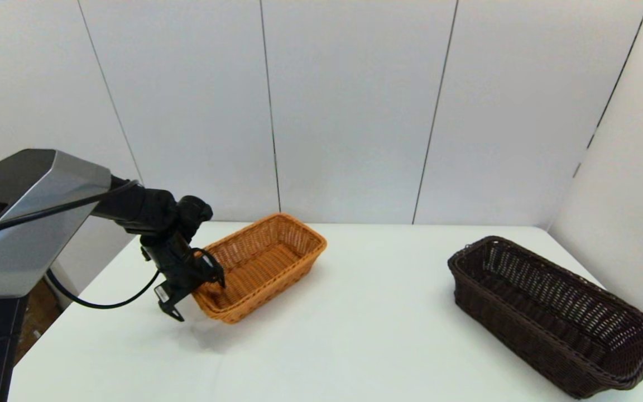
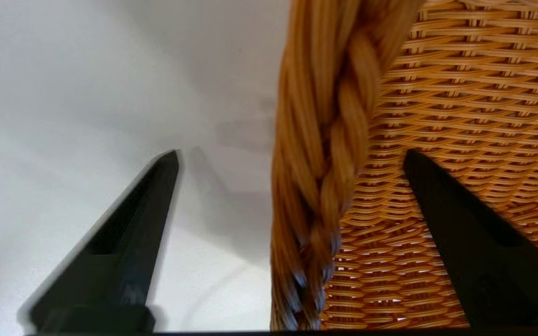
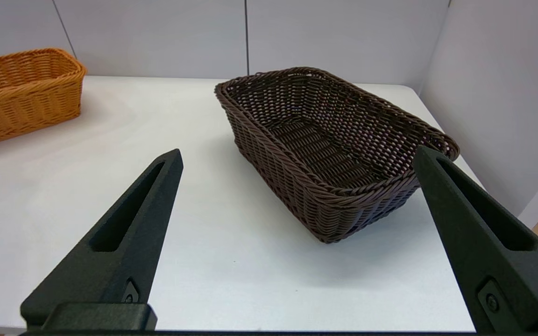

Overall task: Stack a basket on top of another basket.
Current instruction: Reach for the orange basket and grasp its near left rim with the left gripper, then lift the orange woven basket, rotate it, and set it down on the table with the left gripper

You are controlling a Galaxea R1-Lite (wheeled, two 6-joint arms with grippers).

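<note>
The orange-tan basket [image 1: 265, 259] stands at the table's left, its near short end under my left gripper [image 1: 216, 279]. That gripper [image 2: 292, 154] is open and straddles the braided rim [image 2: 325, 140]: one finger hangs outside over the table, the other inside against the woven wall [image 2: 460, 93]. The dark brown basket [image 1: 550, 312] lies at the right, set diagonally near the side wall. In the right wrist view my right gripper [image 3: 297, 156] is open with nothing in it, well short of the dark basket [image 3: 329, 140]; the orange-tan basket [image 3: 17, 93] shows far off. The right arm is out of the head view.
The white table [image 1: 355, 335] stretches bare between the two baskets. White wall panels [image 1: 355, 111] close the back and a side wall [image 1: 634, 167] rises just beyond the dark basket. The table's left edge [image 1: 65, 312] drops off beside my left arm.
</note>
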